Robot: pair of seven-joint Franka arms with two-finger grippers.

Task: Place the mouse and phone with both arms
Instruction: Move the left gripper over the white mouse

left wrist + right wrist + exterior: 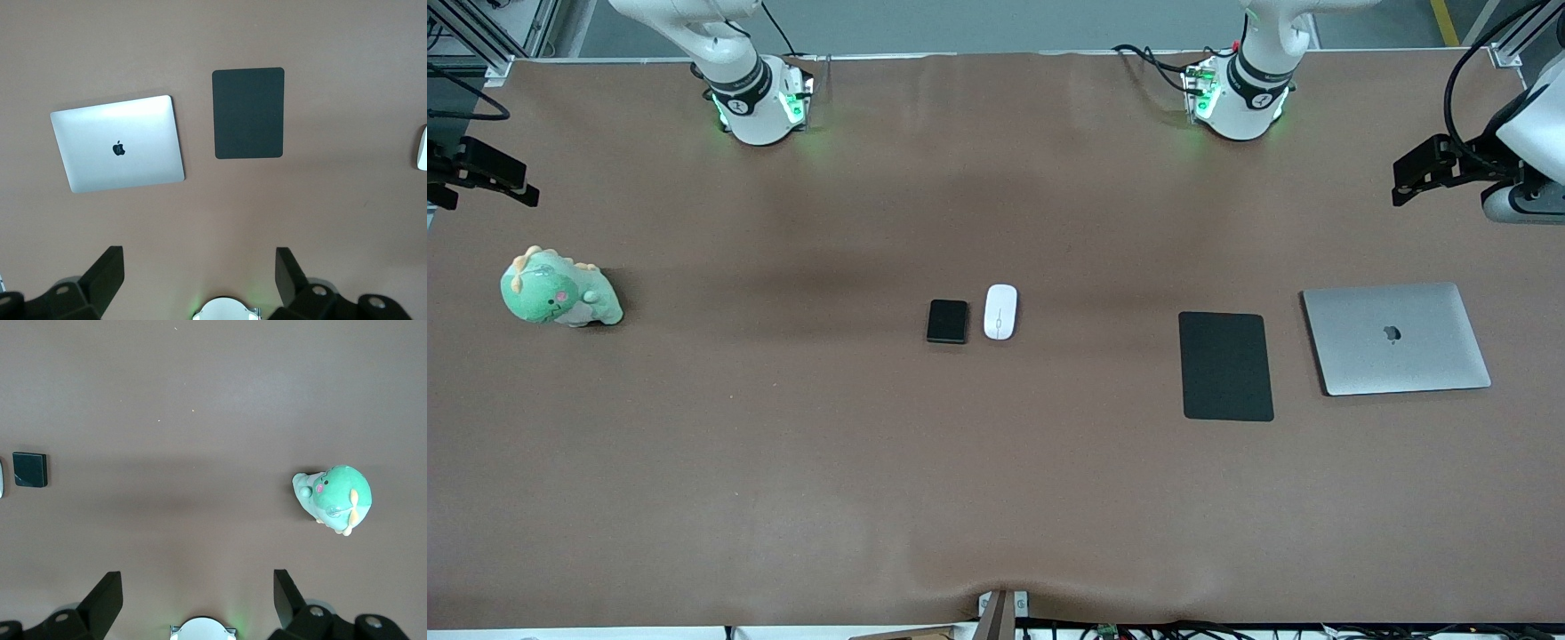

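The white oval mouse (1000, 311) and the small black phone (947, 321) lie side by side at the middle of the brown table (996, 498), the phone toward the right arm's end. The left wrist view shows only the mouse's edge (421, 148). The right wrist view shows the phone (30, 469) and a sliver of the mouse (1, 479). My left gripper (1412, 180) hangs high over the left arm's end of the table, open and empty (199, 268). My right gripper (516, 187) hangs high over the right arm's end, open and empty (198, 588).
A large flat black mouse pad (1225, 365) (248, 113) and a closed silver laptop (1396, 338) (119, 143) lie toward the left arm's end. A green plush dinosaur (560, 289) (333, 497) sits toward the right arm's end.
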